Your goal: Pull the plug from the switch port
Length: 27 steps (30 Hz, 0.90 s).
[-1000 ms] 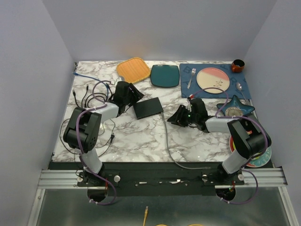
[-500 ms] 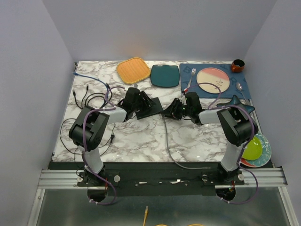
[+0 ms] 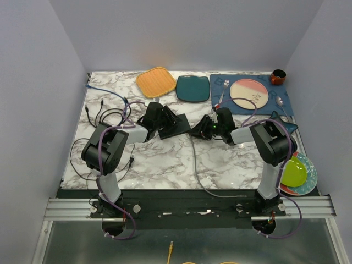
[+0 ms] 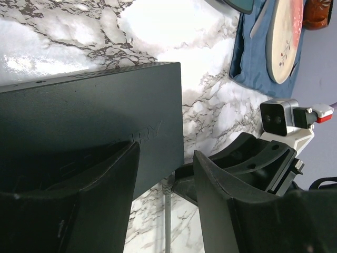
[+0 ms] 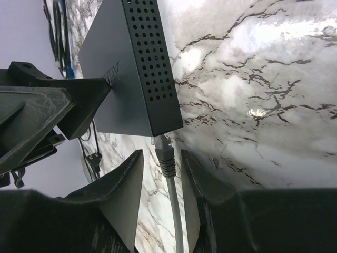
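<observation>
At the right wrist the plug [image 5: 167, 164] is seen seated in the switch [image 5: 124, 68], straddled untouched by the narrowly parted right hand [image 5: 162, 155]; from above it is hidden. The left hand [image 4: 166, 150] is parted, one finger laid atop the switch, mid-bench [image 3: 165, 160].

Bare tabletop [image 3: 220, 159] on near side of switch [image 3: 181, 124]; left gripper [image 3: 168, 124] blocks left edge, right gripper [image 3: 199, 132] flanks plug [image 5: 166, 158]

The flat, thin, matte-black rectangular switch box [image 3: 175, 124] lies askew just past the middle of the marble surface [image 3: 159, 162], toward 12 o'clock. Rows of vent holes run along one side edge. A grey plug [image 5: 165, 156] sits in the port at its 4 o'clock corner, and the grey cable [image 3: 194, 162] trails toward 6 o'clock.
</observation>
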### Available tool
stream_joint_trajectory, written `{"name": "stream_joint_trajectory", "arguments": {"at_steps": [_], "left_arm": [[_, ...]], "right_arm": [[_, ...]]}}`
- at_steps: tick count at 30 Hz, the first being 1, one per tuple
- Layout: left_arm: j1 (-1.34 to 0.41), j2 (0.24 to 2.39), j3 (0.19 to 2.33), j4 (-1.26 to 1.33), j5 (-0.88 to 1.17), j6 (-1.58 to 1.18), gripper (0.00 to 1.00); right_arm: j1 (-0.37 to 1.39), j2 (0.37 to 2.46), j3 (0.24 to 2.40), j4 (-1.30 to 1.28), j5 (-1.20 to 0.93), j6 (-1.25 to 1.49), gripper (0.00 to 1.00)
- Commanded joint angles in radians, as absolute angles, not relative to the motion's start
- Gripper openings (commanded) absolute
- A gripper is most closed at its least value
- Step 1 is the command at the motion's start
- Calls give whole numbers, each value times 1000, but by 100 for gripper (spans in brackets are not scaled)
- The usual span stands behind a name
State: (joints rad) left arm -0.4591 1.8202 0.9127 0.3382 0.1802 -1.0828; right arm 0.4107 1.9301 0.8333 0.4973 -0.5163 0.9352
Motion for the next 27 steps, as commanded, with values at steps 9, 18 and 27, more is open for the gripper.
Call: {"name": "stream_joint_trajectory", "arguments": {"at_steps": [9, 18, 27], "left_arm": [[-453, 1865, 867, 273, 192, -1074, 60], [-453, 1865, 848, 290, 196, -1077, 60], [-453, 1864, 835, 302, 196, -1083, 60]], "right_arm": [[402, 1993, 838, 635, -534, 1014, 38], [388, 2022, 808, 735, -540, 1104, 32], [387, 2033, 792, 752, -548, 1104, 14]]}}
